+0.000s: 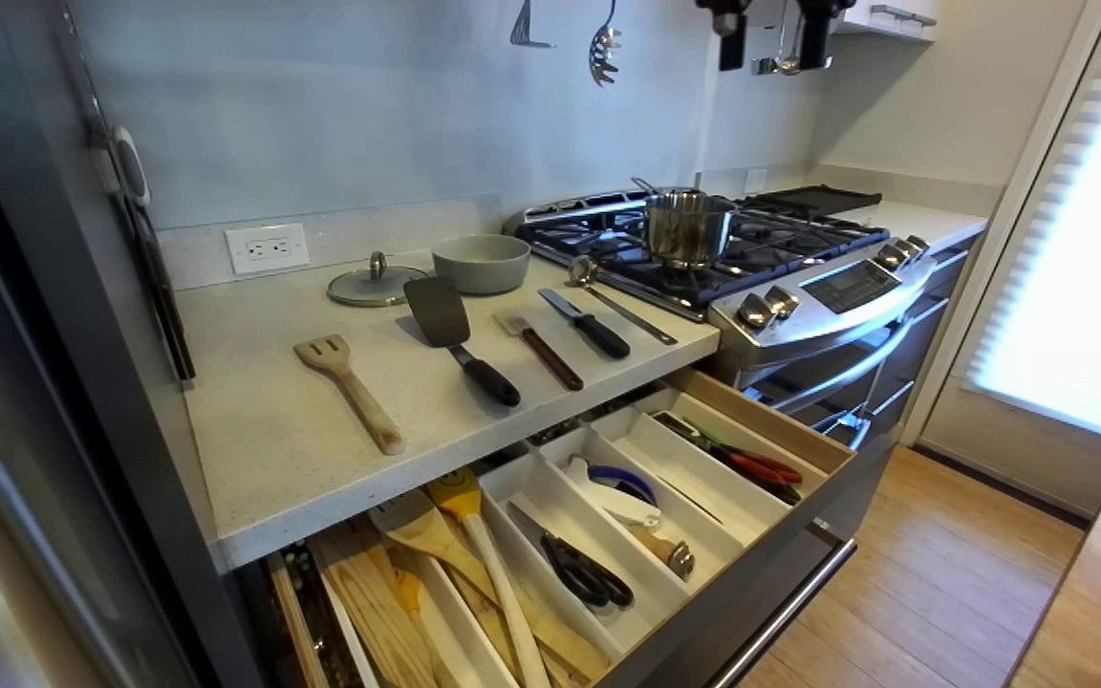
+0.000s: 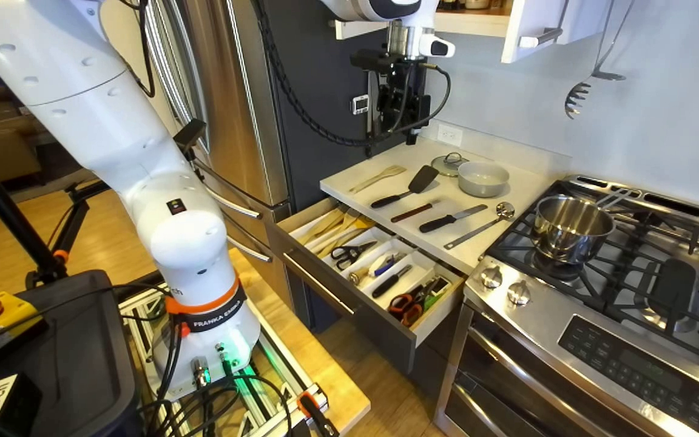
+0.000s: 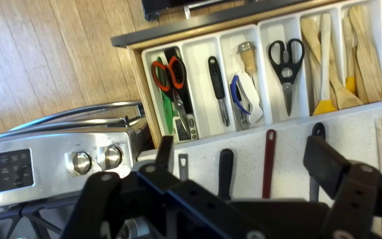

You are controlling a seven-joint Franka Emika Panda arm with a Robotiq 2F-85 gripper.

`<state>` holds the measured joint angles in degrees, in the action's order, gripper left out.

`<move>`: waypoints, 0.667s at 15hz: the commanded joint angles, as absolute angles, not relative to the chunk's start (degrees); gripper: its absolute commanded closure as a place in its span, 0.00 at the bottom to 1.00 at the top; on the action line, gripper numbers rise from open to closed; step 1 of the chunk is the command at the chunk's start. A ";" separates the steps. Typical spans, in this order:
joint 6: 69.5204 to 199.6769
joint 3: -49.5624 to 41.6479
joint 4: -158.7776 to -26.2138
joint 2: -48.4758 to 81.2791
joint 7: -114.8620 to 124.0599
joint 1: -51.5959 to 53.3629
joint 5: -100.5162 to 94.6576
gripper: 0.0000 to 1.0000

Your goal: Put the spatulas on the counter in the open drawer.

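- We find the counter [image 1: 249, 387] across the middle of both exterior views, the drawer [image 1: 761, 417] pulled out on its near side and the steel stove [image 1: 816, 323] on the right.
- We see the utensils laid in a row on the counter, handles toward the near edge.
- Leftmost lies a slotted wooden spatula [image 1: 350, 394]; to its right is a spatula with a wide dark blade [image 1: 443, 327].
- Farther right we make out a slim utensil with a dark red handle [image 1: 549, 355], then a slim black-handled utensil [image 1: 592, 331].
- At the right end, near the stove, lies a steel ladle [image 1: 633, 313].
- On the far side of the counter we note a round lid [image 1: 359, 287] with a knob and, just to its right, a grey bowl [image 1: 482, 272] standing upright.
- In the drawer, wooden utensils [image 1: 369, 592] lie on the left, black scissors [image 3: 287, 80] right of them, and red-handled scissors [image 1: 766, 468] in the rightmost compartment.
- A steel pot [image 1: 689, 234] stands on the stove.
- We see the gripper [image 3: 242, 151] released, its fingers [image 3: 323, 166] spread wide; in both exterior views it hangs high, well apart from the spatulas.
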<state>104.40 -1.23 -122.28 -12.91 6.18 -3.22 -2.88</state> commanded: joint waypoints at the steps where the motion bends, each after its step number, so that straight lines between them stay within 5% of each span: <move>1: 116.59 1.23 -124.52 -9.49 11.88 -1.17 -1.40 0.00; 10: 117.88 1.95 -123.59 -7.67 12.24 -0.32 -2.38 0.00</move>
